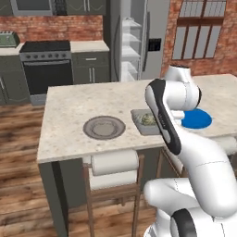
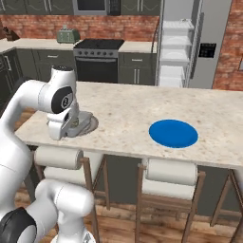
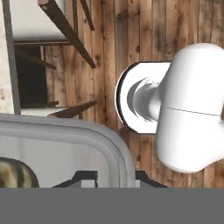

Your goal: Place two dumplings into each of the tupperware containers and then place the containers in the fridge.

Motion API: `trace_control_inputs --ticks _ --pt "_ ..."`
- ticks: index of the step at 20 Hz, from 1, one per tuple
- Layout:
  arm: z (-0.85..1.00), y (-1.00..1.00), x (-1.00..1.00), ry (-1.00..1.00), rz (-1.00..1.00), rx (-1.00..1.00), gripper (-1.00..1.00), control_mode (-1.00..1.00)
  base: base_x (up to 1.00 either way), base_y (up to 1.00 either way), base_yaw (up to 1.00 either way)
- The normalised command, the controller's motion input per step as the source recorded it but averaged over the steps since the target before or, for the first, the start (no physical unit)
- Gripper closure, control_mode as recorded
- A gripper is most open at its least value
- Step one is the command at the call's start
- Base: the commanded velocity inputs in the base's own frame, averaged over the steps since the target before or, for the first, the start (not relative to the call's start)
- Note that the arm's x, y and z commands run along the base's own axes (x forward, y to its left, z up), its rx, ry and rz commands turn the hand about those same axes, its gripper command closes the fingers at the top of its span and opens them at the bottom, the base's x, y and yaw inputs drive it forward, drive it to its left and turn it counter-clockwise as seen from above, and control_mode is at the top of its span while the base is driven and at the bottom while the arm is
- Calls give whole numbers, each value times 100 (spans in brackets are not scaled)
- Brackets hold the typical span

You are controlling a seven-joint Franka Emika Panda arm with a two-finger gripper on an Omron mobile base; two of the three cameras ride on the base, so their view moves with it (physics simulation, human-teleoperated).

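**Arm bent low over a tray at the near edge of the island**

A pale speckled stone island counter (image 1: pixel 69 104) fills the middle of a brick-walled kitchen with a wooden plank floor. Behind it stand a black oven range (image 1: pixel 46 65) and the tall silver-grey steel fridge (image 1: pixel 134 41), its door swung open on white inner shelves. Three wooden stools with white rolled seats (image 1: pixel 113 163) are tucked under the near side.

On the counter lie a round grey plate (image 1: pixel 104 127) and a round blue plate (image 2: pixel 173 133); between them, the gripper holds a shallow grey rectangular tupperware container (image 1: pixel 141 121) near the front edge. The white arm crosses over it.

From the left side, a mottled tan-olive dumpling (image 1: pixel 149 119) shows inside that container, mostly behind the arm. From the right side the arm's wrist hides part of the tray and part of the grey plate, while the blue plate lies fully in sight. The camera on the hand looks down past the container's rounded rim (image 3: pixel 109 144) to the floor and stool legs, with the edge of a wrinkled dumpling (image 3: pixel 15 174) at lower left inside the tray.

The gripper (image 3: pixel 114 178) sits at the container's rim; I cannot tell how far its jaws are parted
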Motion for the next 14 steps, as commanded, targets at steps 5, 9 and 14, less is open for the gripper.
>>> trace_control_inputs --ticks 5,9,14 --pt "0 0 0 0 0 0 100 100 -68 -100 -4" --pt "0 0 0 0 0 0 100 100 -20 -100 -2" --pt "0 0 0 0 0 0 100 100 -2 -100 0"
